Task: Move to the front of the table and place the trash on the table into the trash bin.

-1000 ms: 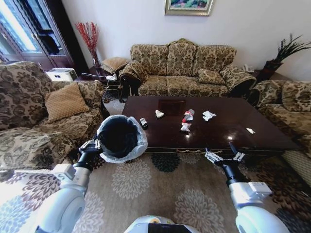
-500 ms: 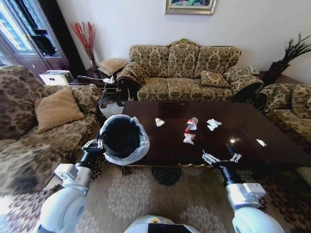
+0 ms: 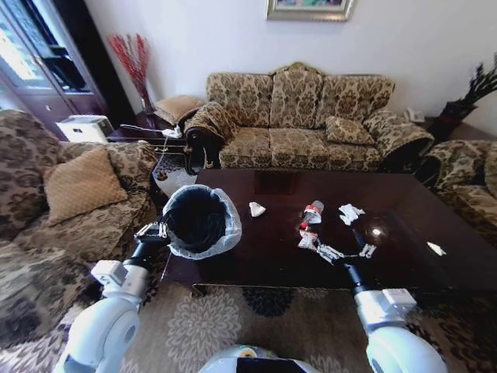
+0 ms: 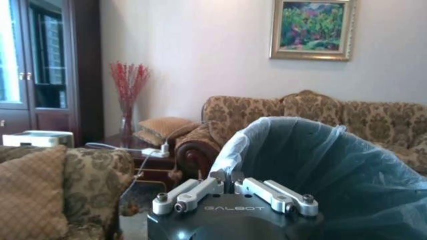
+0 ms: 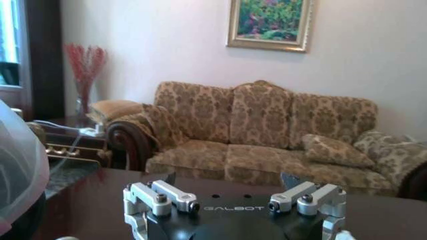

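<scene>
The robot stood at the front edge of the tabletop, a dark glossy surface with a patterned sofa beyond its far side. The left gripper held the trash bin by the plastic liner folded over its rim, jaws closed tight on the bag; in the left wrist view the gripper sat pinched against the liner's edge, with the trash bin rising just beyond it. The bin hung at the table's front left corner, overlapping the tabletop's edge.

The right gripper was out over the tabletop with its jaws spread wide and holding nothing, just beside a crumpled white scrap. In the right wrist view the gripper showed the same wide gap.

The rest of the trash lay on the tabletop: a crushed bottle with a red label just behind the scrap, a white paper piece nearer the bin, a crumpled tissue to the right, and a small white scrap well apart near the right edge.
</scene>
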`<state>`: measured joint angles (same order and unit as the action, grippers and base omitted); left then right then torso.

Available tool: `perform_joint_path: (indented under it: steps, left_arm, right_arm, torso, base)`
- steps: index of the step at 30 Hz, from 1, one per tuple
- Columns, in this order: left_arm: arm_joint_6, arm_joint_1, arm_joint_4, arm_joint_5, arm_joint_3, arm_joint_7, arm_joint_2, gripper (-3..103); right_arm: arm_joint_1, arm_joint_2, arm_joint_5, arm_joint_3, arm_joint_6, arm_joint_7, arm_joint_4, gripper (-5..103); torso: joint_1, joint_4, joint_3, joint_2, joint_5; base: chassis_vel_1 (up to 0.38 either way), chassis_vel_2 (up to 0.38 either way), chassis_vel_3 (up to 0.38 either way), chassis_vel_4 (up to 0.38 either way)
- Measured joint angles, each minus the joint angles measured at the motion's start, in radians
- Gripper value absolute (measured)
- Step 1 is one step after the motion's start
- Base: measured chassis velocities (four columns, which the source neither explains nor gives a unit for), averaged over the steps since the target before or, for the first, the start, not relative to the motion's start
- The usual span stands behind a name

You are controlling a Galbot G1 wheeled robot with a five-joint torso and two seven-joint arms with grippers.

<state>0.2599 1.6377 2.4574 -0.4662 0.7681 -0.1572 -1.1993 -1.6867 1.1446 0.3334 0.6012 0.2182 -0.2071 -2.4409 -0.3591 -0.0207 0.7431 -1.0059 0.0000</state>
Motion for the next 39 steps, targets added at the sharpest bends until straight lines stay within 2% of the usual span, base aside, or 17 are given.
perform_joint_path:
  steps: [1,7,13,16,17,20,22,24,26,29,30,34,35,39]
  left_arm:
    - [0.000,0.000,0.000,0.000,0.000,0.000,0.000,2]
    - [-0.020,-0.045,-0.052,0.015,-0.013,0.008,0.038,2]
    - [-0.026,-0.043,-0.080,0.014,-0.005,0.018,0.051,2]
    - [-0.031,-0.040,-0.103,0.036,0.018,-0.012,0.045,2]
    - [-0.031,-0.040,-0.103,0.036,0.018,-0.012,0.045,2]
    - [-0.031,-0.061,-0.117,0.037,0.051,-0.029,0.043,2]
    - [-0.031,-0.064,-0.118,0.034,0.061,-0.029,0.043,2]
    - [-0.031,-0.065,-0.118,0.025,0.079,-0.028,0.044,2]
    - [-0.031,-0.065,-0.118,0.023,0.085,-0.029,0.042,2]
    - [-0.028,-0.063,-0.118,0.016,0.105,-0.040,0.032,2]
    - [-0.028,-0.063,-0.118,0.016,0.105,-0.040,0.032,2]
    - [-0.026,-0.046,-0.111,0.018,0.120,-0.033,0.010,2]
    - [-0.026,-0.046,-0.111,0.018,0.120,-0.033,0.010,2]
    - [-0.026,-0.038,-0.103,0.024,0.133,-0.028,0.001,2]
  right_arm:
    - [0.000,0.000,0.000,0.000,0.000,0.000,0.000,100]
    - [0.082,-0.070,0.162,-0.034,-0.016,0.001,0.076,100]
    - [0.193,-0.125,0.183,-0.094,-0.028,0.017,0.210,100]
    - [0.332,-0.175,0.195,-0.209,-0.030,0.023,0.334,100]
    - [0.332,-0.175,0.195,-0.209,-0.030,0.023,0.334,100]
    - [0.494,-0.195,0.218,-0.355,-0.028,0.011,0.417,100]
    - [0.535,-0.195,0.223,-0.393,-0.026,0.006,0.436,100]
    - [0.630,-0.184,0.251,-0.501,-0.019,-0.016,0.481,100]
    - [0.662,-0.175,0.264,-0.544,-0.017,-0.029,0.499,100]
    - [0.770,-0.128,0.312,-0.711,-0.016,-0.070,0.583,100]
    - [0.770,-0.128,0.312,-0.711,-0.016,-0.070,0.583,100]
    - [0.923,-0.047,0.331,-0.860,-0.037,-0.085,0.734,100]
    - [0.923,-0.047,0.331,-0.860,-0.037,-0.085,0.734,100]
    - [1.048,0.044,0.357,-0.954,-0.068,-0.090,0.894,100]
  torso:
    - [0.000,0.0000,0.000,0.000,0.0000]
    - [-0.003,0.0005,0.001,0.001,0.0000]
    - [-0.002,0.0009,0.001,0.001,0.0002]
    - [-0.001,0.0003,0.001,0.001,-0.0001]
    - [-0.001,0.0003,0.001,0.001,-0.0001]
    - [-0.002,0.0001,0.001,0.001,-0.0002]
    - [-0.002,0.0002,0.001,0.001,-0.0001]
    - [-0.002,0.0005,0.001,0.001,-0.0001]
    - [-0.002,0.0006,0.001,0.001,-0.0002]
    - [-0.002,0.0004,0.001,0.001,-0.0001]
    - [-0.002,0.0004,0.001,0.001,-0.0001]
    - [-0.002,0.0003,0.001,0.001,-0.0002]
    - [-0.002,0.0003,0.001,0.001,-0.0002]
    - [-0.002,0.0003,0.001,0.001,-0.0002]
  base:
    - [0.099,-0.026,-0.035,0.072]
    - [0.017,0.003,-0.002,0.012]
    - [0.000,0.000,0.000,0.000]
    - [0.000,0.000,0.000,0.000]
    - [0.000,0.000,0.000,0.000]
    - [0.000,0.000,0.000,0.000]
    - [0.000,0.000,0.000,0.000]
    - [0.000,0.000,0.000,0.000]
    - [0.000,0.000,0.000,0.000]
    - [0.000,0.000,0.000,0.000]
    - [0.000,0.000,0.000,0.000]
    - [0.000,0.000,0.000,0.000]
    - [0.000,0.000,0.000,0.000]
    - [0.000,0.000,0.000,0.000]
